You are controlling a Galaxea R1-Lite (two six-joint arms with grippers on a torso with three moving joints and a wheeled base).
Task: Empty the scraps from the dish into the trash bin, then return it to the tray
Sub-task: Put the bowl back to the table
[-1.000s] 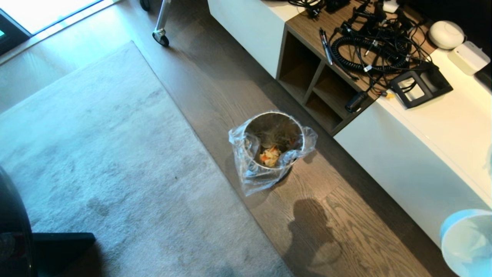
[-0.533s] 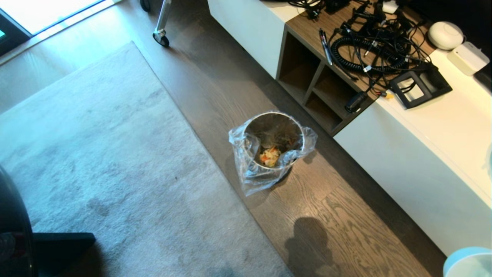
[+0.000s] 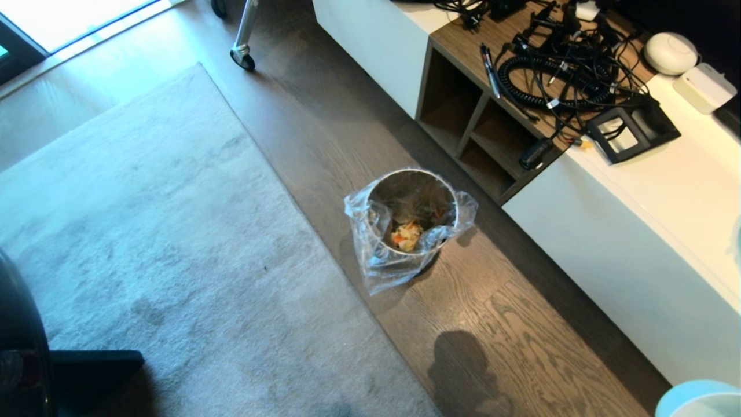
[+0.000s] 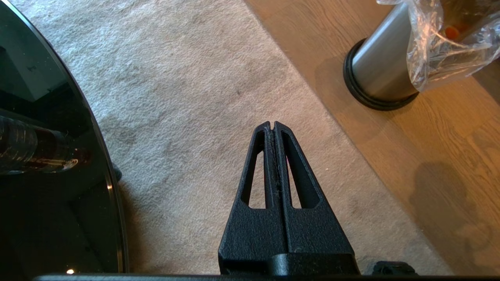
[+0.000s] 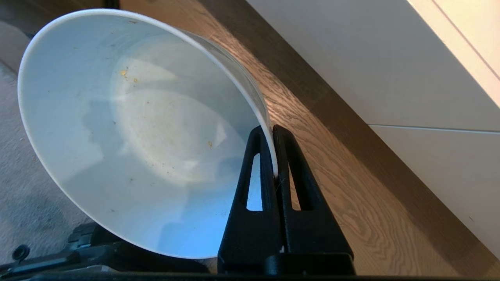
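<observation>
We pinch the dish (image 5: 129,132) by its rim in the right gripper (image 5: 273,134), emptied | scraps (image 3: 407,234) lie in the trash bin (image 3: 412,217) | tray not in view, likely toward our left | left gripper (image 4: 272,125) pressed together, idle over the rug (image 4: 187,97).

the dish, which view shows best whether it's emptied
The right wrist view: the dish fills it, tilted, its inside bare but for specks, its rim pinched by the right gripper. The head view catches only a sliver of it at the corner. The left wrist view shows none.
</observation>
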